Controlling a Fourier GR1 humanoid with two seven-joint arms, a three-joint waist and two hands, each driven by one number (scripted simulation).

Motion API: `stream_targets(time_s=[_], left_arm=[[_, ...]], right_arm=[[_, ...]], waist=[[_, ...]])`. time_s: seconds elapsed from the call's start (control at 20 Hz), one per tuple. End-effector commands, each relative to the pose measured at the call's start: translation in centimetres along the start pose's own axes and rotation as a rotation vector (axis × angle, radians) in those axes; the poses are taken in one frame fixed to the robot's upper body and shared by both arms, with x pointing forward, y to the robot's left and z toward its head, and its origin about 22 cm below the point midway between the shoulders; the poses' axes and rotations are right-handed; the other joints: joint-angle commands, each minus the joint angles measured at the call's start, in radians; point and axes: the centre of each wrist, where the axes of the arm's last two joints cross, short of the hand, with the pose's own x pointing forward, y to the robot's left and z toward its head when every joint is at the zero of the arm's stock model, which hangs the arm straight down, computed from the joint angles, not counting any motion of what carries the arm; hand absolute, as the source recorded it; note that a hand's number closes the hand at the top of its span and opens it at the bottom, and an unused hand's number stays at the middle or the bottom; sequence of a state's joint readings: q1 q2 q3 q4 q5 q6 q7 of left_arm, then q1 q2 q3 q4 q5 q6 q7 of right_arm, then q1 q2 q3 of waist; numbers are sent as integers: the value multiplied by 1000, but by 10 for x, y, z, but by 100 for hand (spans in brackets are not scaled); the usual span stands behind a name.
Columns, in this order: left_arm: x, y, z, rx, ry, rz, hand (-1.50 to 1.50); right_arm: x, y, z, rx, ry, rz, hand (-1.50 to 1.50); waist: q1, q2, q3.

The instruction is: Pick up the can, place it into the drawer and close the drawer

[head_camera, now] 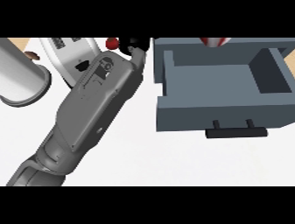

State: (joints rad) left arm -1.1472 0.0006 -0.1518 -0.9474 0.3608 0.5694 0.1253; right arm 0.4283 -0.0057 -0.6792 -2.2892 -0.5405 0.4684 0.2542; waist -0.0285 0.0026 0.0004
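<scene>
Only the left hand (134,43) shows, top centre, black fingers mostly cropped; grip state indeterminate. A small round red fruit (112,43), possibly, sits beside it. The can: likely light, rigid, slick: take mid-body. Open drawer (227,94) at right.

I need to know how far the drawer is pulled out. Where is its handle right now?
In the head view the black handle sits right of centre, at the near front of the open grey drawer, right of the grey forearm.
</scene>
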Motion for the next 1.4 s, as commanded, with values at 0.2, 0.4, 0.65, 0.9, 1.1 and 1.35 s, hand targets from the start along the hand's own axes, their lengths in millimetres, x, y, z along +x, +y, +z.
stream_targets(time_s=[0.2,0.4,0.65,0.9,1.1,1.35], left_arm=[[0,-28,-11,-2,7,-33,150],[-4,-37,-14,23,-5,-55,150],[-1,-42,-21,2,40,-55,150],[-26,-37,-14,8,56,-68,150],[-29,-42,-13,28,92,-95,150],[-28,-47,-16,43,92,-155,150]], right_arm=[[-2,-7,-17,12,-1,1,-150],[-8,1,-18,36,-13,-6,-150],[3,1,-3,27,-22,-11,-150],[1,-6,-13,12,-19,-22,-150],[5,3,-20,38,-11,1,-150],[1,8,-25,66,-30,-18,-150]], waist=[[-15,5,0],[-37,11,1],[-43,9,1],[-41,9,1],[-49,12,1],[-65,18,2]])
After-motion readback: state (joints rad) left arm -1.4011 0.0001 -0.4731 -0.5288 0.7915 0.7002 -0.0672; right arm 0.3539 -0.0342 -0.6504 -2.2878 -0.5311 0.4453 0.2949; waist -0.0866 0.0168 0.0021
